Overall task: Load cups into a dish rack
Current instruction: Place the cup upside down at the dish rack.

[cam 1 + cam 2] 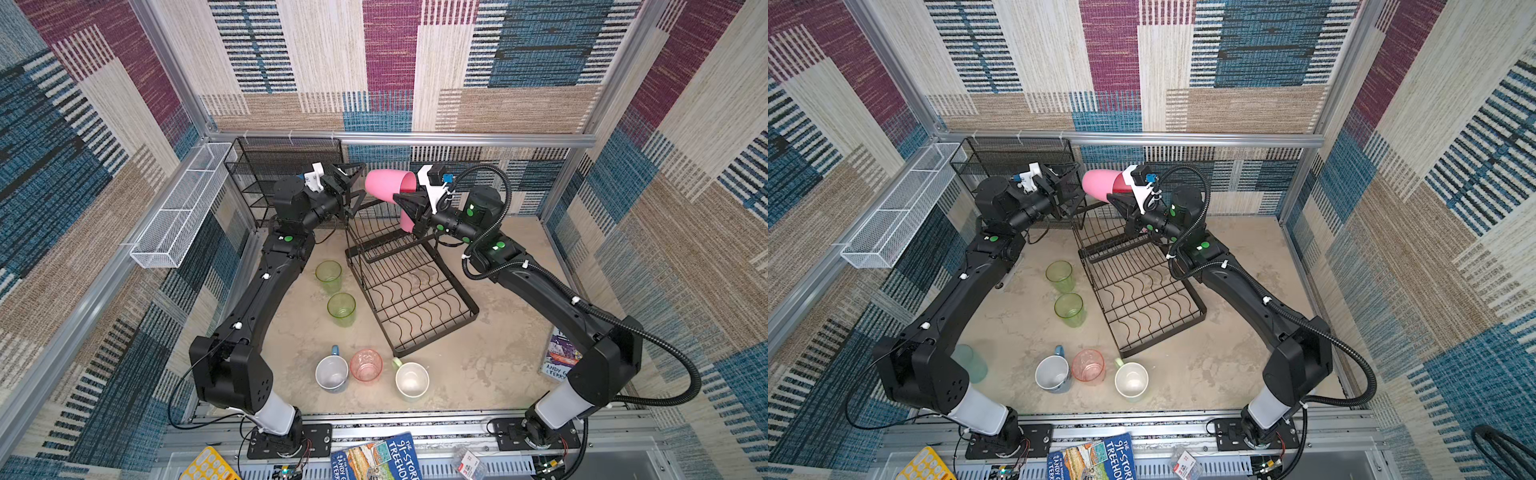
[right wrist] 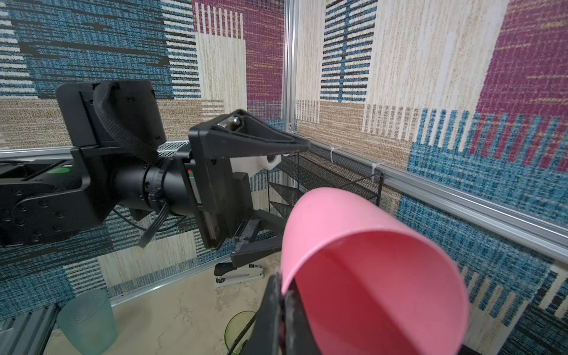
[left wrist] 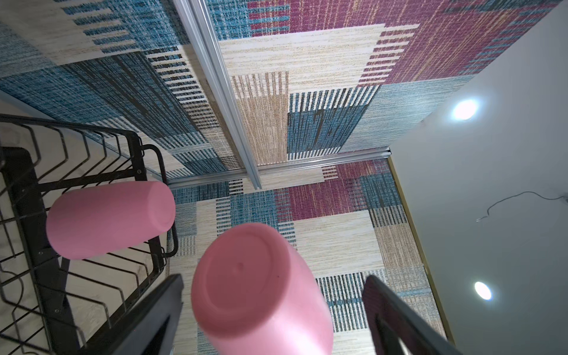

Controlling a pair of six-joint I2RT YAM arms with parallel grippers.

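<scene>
My right gripper (image 1: 401, 199) (image 2: 279, 278) is shut on the rim of an opaque pink tumbler (image 1: 386, 185) (image 2: 368, 276), held on its side in the air over the raised end of the black wire dish rack (image 1: 469, 307) (image 3: 135, 138). My left gripper (image 1: 356, 189) (image 3: 275, 276) is open, with its fingers on either side of that tumbler's base (image 3: 261, 292), apart from it. A second pink tumbler (image 3: 107, 218) lies in the rack's upper basket. On the table stand two clear-green cups (image 1: 328, 274) (image 1: 341, 307), a blue mug (image 1: 331, 372), a clear-pink cup (image 1: 366, 364), a pale-green mug (image 1: 411, 380) and a teal tumbler (image 1: 971, 363).
A black fine-mesh shelf unit (image 1: 286, 166) stands behind my left gripper, and a long white mesh basket (image 1: 183, 208) hangs on the left wall. A stapler (image 2: 239, 272) lies near the left wall. Books lie at the front edge (image 1: 376, 457) and by the right arm (image 1: 559, 353).
</scene>
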